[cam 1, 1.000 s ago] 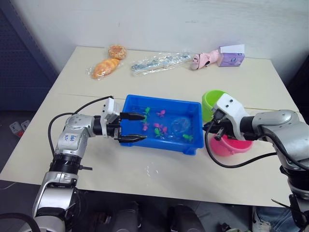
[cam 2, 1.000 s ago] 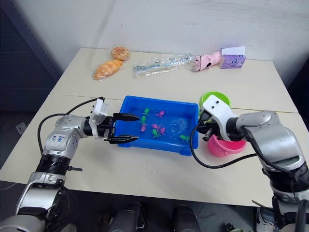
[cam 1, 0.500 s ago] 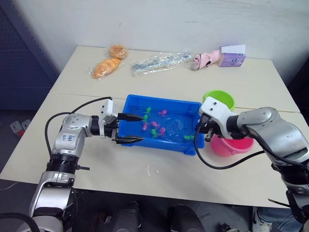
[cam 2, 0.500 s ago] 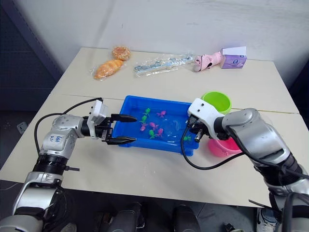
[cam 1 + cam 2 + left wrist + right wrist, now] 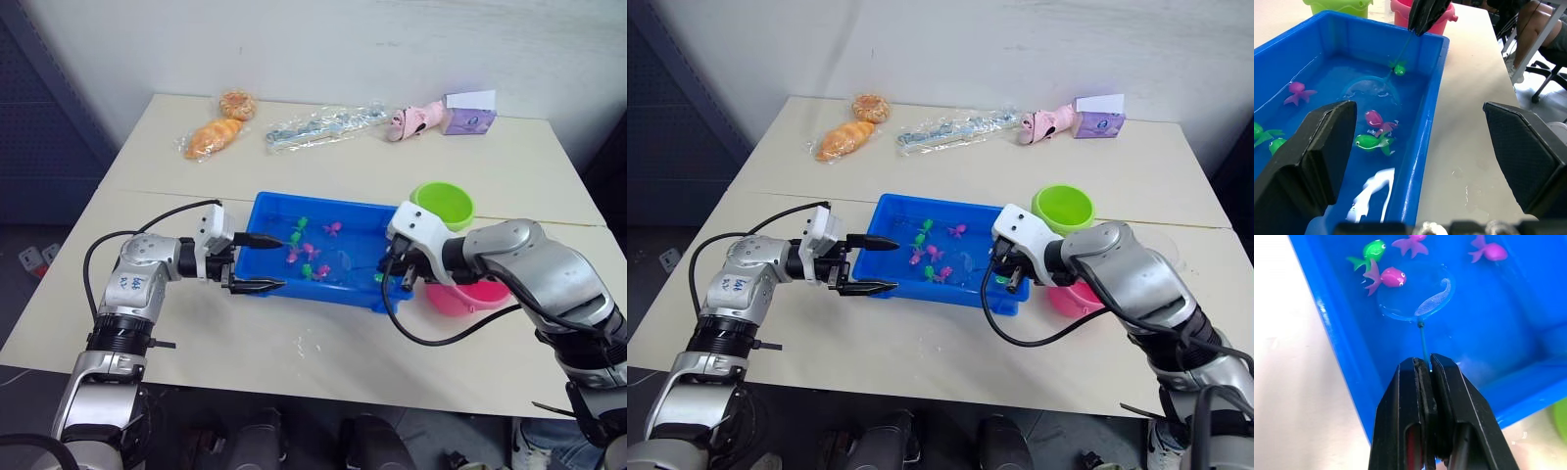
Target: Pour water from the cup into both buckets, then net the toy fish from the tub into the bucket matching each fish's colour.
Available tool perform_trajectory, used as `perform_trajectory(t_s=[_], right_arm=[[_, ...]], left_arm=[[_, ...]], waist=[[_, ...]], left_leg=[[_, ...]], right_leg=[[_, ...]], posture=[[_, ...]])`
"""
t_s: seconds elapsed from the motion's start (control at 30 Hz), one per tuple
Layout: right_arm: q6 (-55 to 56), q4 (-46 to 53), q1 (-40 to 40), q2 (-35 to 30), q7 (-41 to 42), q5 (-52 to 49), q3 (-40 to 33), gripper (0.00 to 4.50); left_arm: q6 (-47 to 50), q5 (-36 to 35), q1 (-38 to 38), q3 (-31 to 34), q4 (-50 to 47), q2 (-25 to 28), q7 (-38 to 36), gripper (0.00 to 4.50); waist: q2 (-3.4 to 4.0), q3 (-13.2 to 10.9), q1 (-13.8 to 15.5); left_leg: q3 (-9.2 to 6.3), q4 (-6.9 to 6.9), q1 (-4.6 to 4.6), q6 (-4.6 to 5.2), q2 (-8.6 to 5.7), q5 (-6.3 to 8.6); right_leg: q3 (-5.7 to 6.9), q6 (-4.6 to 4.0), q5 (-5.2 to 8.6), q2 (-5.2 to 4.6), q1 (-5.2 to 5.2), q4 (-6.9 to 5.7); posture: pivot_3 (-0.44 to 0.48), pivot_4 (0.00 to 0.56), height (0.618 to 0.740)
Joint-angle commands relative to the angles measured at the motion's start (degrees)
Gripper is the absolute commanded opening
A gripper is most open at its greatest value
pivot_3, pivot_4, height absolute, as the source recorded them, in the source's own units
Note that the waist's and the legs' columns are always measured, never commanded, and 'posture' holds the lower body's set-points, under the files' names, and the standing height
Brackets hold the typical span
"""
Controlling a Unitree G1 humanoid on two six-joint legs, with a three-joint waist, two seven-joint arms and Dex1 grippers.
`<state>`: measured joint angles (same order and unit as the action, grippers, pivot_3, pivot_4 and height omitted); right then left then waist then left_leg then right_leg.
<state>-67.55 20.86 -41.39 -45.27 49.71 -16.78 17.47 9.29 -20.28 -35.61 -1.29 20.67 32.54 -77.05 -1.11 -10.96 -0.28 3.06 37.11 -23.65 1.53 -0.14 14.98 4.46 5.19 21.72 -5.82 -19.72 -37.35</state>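
Since a second ago my right tool (image 5: 1425, 382) has swung in from beside the buckets to the tub's (image 5: 265, 210) near right corner. Its fingers are pressed together on the net's (image 5: 1413, 296) thin handle; the handle runs straight away from the tool into the water, hoop at the far end beside a pink fish (image 5: 1386, 277). My left tool (image 5: 265, 262) hangs at the tub's left end, fingers spread wide and holding nothing. I can't read any writing on the lilac box (image 5: 468, 115) at the table's (image 5: 294, 352) far edge. My right arm hides part of the pink bucket (image 5: 470, 296); the green bucket (image 5: 443, 206) stands clear behind it.
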Motion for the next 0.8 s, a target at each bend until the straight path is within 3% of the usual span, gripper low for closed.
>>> perform_trajectory(t_s=[0.03,0.33,0.8], right_arm=[[-0.7,1.1,0.6,0.3,0.3,-2.5,-2.4,0.0],[-1.0,-1.8,3.1,2.9,-0.5,-7.1,-6.3,0.0],[-1.3,-2.7,6.2,1.1,-0.2,-12.4,-14.2,0.0]], left_arm=[[-0.4,-0.4,0.3,0.9,-2.2,0.8,0.2,4.44],[-0.5,-0.5,0.6,1.3,-2.2,1.1,0.6,4.44],[-0.1,-0.8,1.6,1.8,-2.8,2.2,1.1,4.44]], waist=[[0.0,0.0,0.0],[0.0,0.0,0.0],[0.0,0.0,0.0]], left_leg=[[0.0,0.0,0.0,0.0,0.0,0.0],[0.0,0.0,0.0,0.0,0.0,0.0],[0.0,-0.03,0.0,0.03,0.0,0.01]], right_leg=[[0.0,0.0,0.0,0.0,0.0,0.0],[0.0,0.0,0.0,0.0,0.0,0.0],[0.0,0.0,0.0,-0.02,0.01,0.03]], posture=[[0.0,0.15,0.74],[0.0,0.15,0.74],[0.0,0.15,0.74]])
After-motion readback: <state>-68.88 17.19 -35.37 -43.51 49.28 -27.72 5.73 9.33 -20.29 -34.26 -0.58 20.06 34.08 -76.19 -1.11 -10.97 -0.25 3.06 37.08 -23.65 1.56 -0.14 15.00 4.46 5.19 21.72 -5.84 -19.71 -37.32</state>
